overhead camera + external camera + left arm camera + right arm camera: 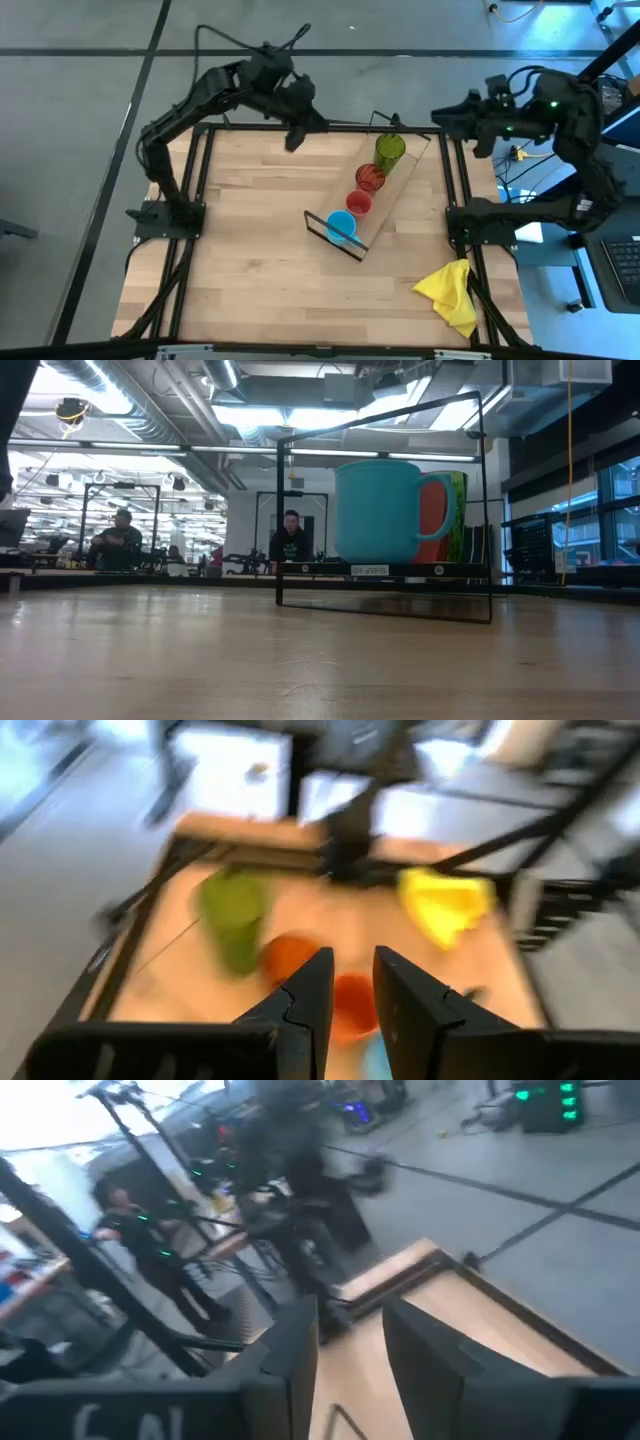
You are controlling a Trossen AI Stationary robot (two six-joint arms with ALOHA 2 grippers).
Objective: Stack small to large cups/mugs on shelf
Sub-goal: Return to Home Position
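The shelf (pixel 400 175) lies slantwise on the table's right half. On it stand, in a row from near to far, a light-blue mug (pixel 340 227), a small red-orange cup (pixel 358 203), an orange-red tumbler (pixel 369 178) and a green tumbler (pixel 389 150). The low view shows the mug (pixel 380 510) in front, hiding most of the others. My left gripper (pixel 295 135) hangs open and empty above the table's far edge, left of the shelf; its wrist view shows the gap (pixel 350 995). My right gripper (pixel 440 115) is open and empty beyond the table's far right corner (pixel 350 1350).
A crumpled yellow cloth (pixel 450 290) lies at the table's near right corner. A black frame (pixel 200 200) runs along the table's edges. The bare wood (pixel 250 240) left of the shelf is free. People sit in the room behind the table (pixel 290 540).
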